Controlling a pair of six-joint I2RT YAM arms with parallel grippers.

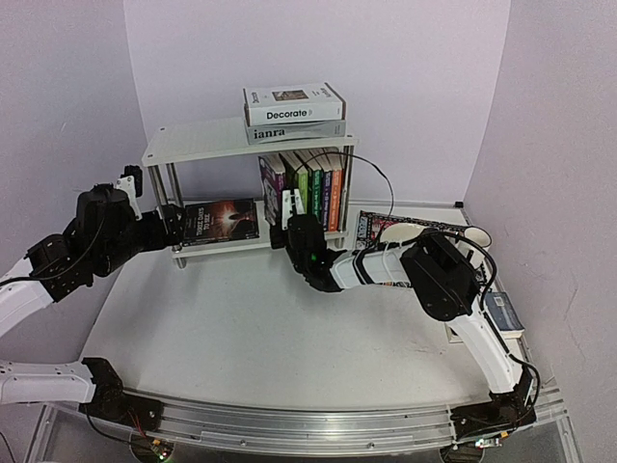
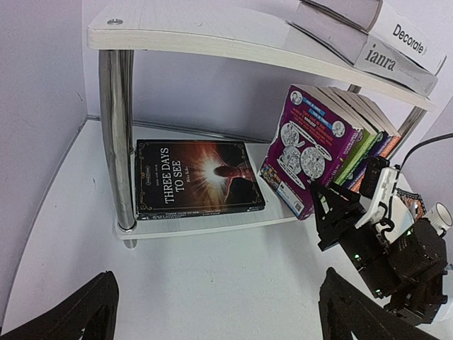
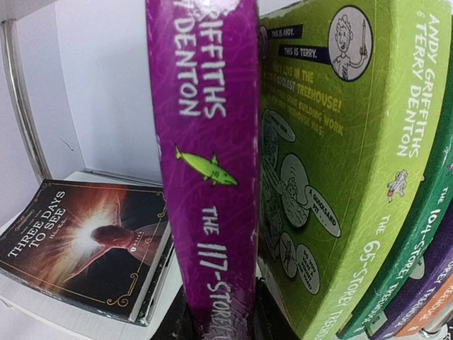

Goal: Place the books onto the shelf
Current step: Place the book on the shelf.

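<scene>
Where the white table [image 1: 241,318] meets the back wall stands the shelf [image 1: 193,143]: 2 white tiers on chrome legs.

R arm reaches in from the right to the lower tier. R gripper [image 2: 327,202] is nearly closed, pinching the purple book [image 3: 209,177] at its lower front edge; in the wrist view the purple spine runs straight down into the fingers. L arm sits at the shelf's left end. L gripper [image 2: 221,283] is spread wide w/ nothing in it, off the table, pointed at the lower tier's left half.

A dark patterned placemat [image 1: 381,227] lies on the table just right of the shelf.

Books on the shelf:
- Top tier, right half: white Decorate [image 1: 294,101] lying flat on grey ianra [image 1: 289,132], spines facing front.
- Lower tier, left: Three Days to See [image 1: 220,221] flat, cover up, next to the front-left leg.
- Lower tier, right: row of upright paperbacks, spines to the front. Purple book is the leftmost, leaning slightly, its cover facing the open left side. Green book [image 3: 333,177] is right beside it, touching near the bottom. More spines after that (dark green, purple, orange), packed tight up to the right legs.

A gap separates Three Days to See from the purple book.
</scene>
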